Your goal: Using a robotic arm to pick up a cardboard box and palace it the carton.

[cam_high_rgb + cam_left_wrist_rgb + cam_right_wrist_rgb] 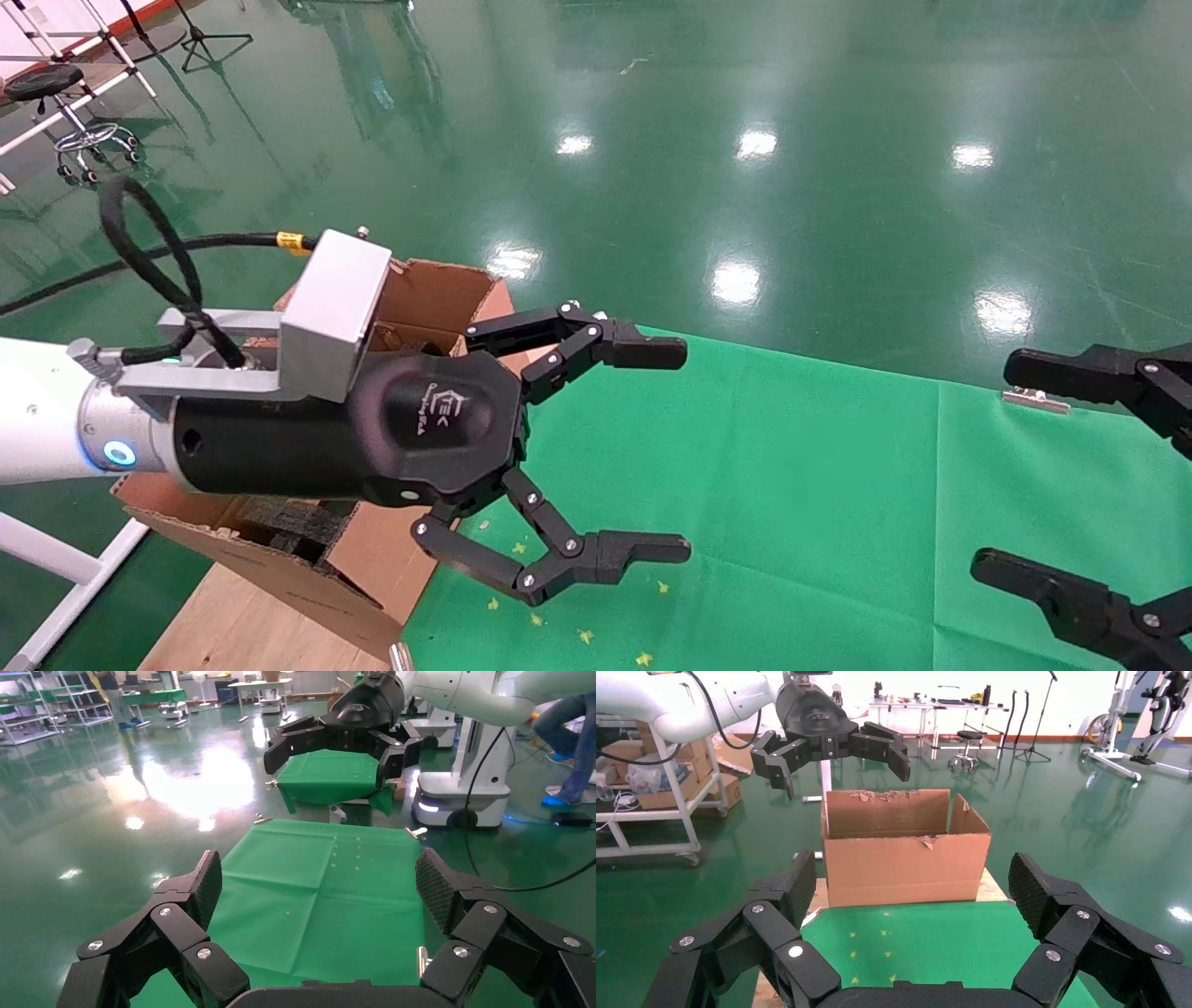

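My left arm, white with a silver bracket and black cable, holds its gripper open and empty over the right edge of the carton, fingers pointing across the green cloth table. The carton is large, brown and torn-edged, with black foam inside; it also shows in the right wrist view with the left gripper above it. My right gripper is open and empty at the table's right side. Nothing lies between the jaws in either wrist view. The small taped cardboard box is out of view.
The carton stands on a wooden board at the table's left end. Small yellow marks dot the cloth. A metal clip holds the far cloth edge. A stool and stands are far off on the green floor.
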Available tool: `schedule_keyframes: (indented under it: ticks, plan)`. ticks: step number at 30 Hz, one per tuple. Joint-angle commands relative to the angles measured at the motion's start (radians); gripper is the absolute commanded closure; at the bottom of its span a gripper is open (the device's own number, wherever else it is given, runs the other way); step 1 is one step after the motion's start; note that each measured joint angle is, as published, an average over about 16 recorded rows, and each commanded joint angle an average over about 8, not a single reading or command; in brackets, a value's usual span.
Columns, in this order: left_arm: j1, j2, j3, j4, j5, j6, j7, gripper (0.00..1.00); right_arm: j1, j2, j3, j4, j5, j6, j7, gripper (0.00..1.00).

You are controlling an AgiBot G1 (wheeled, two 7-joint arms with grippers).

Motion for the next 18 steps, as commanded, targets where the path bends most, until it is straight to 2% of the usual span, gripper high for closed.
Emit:
schedule_keyframes:
  ticks: [1, 18]
  plan:
    - [0.000, 0.000, 0.000, 0.000, 0.000, 0.000, 0.000, 0.00, 0.000, 0.000, 0.000, 0.000, 0.000, 0.000, 0.000, 0.00]
    - [0.000, 0.000, 0.000, 0.000, 0.000, 0.000, 0.000, 0.00, 0.000, 0.000, 0.000, 0.000, 0.000, 0.000, 0.000, 0.00]
